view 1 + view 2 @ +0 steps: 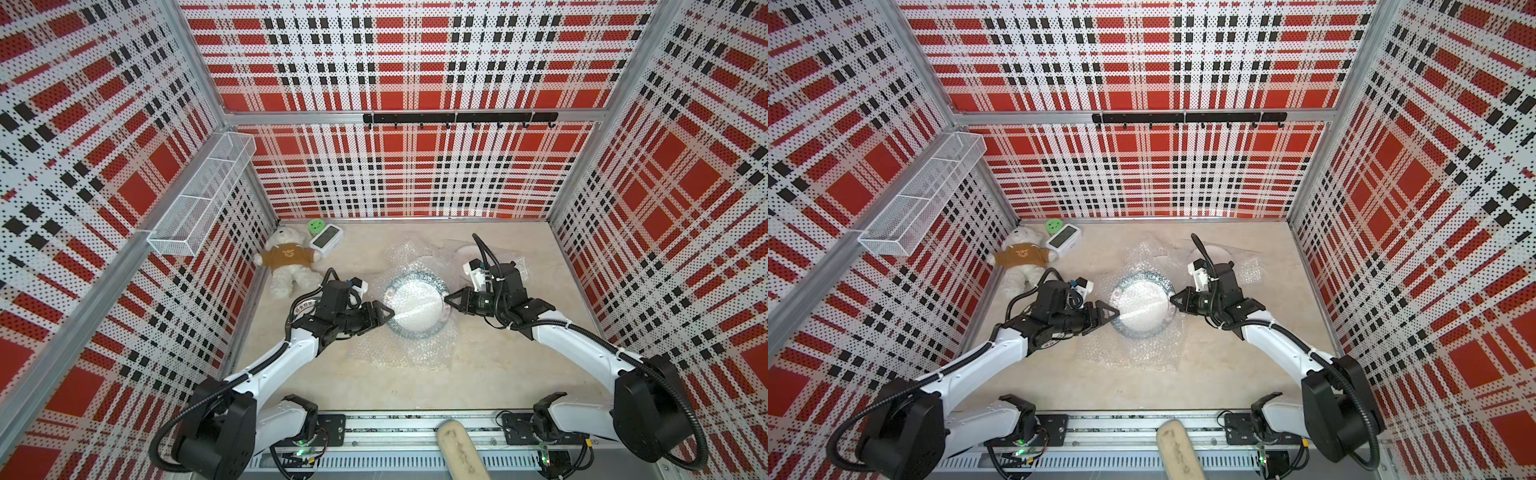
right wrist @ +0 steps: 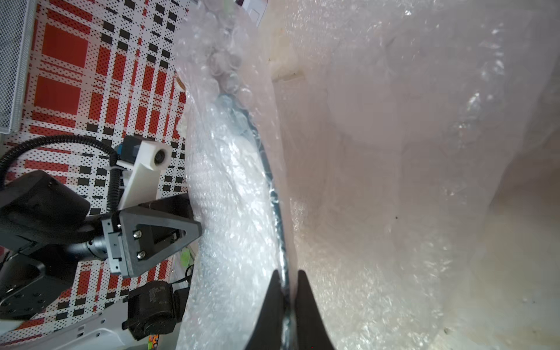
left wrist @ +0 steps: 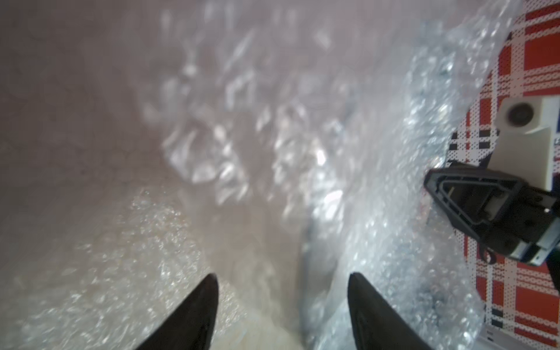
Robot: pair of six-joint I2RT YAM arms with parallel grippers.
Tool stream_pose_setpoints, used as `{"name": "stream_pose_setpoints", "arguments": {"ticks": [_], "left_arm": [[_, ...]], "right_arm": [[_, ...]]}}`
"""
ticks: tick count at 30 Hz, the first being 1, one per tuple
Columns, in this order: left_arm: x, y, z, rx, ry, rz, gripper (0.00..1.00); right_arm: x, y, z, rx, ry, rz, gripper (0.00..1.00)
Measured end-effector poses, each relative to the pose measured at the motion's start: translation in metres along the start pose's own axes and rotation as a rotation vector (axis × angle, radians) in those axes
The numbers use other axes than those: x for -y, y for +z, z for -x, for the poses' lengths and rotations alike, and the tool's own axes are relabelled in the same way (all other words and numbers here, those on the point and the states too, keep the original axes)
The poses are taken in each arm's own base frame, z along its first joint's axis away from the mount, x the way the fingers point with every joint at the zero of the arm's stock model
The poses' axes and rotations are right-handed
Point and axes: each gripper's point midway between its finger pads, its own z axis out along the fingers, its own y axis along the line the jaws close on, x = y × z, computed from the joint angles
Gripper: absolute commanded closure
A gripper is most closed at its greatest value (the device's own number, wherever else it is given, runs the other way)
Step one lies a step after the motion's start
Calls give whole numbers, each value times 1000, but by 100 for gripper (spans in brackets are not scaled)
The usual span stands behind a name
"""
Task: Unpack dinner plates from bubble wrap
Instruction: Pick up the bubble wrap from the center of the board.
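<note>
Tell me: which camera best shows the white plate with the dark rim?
Both top views show the round white plate with a dark rim band whole through the clear bubble wrap. The right wrist view catches only its rim, edge-on; the left wrist view shows just blurred wrap.

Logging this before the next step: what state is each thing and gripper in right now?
Plate: covered in bubble wrap, rim pinched.
Bubble wrap: crinkled, spread beneath and over plate.
Right gripper: shut on plate rim.
Left gripper: open, beside plate's other edge.
Teddy bear: lying down.
</note>
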Motion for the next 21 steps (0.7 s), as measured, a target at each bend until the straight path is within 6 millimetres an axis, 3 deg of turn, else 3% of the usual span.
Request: {"name": "stream_pose_setpoints", "arguments": {"ticks": [7, 13, 14, 21], "left_arm": [[11, 14, 9, 9, 12, -21, 76], [15, 16, 11, 8, -12, -45, 95], [19, 15, 13, 14, -13, -60, 100], [24, 16, 14, 31, -15, -102, 100]], "right_arm": [[2, 0, -5, -22, -7, -4, 100], [19, 4, -10, -45, 14, -56, 100], [22, 4, -10, -50, 21, -63, 96], [17, 6, -8, -55, 14, -43, 58]]}}
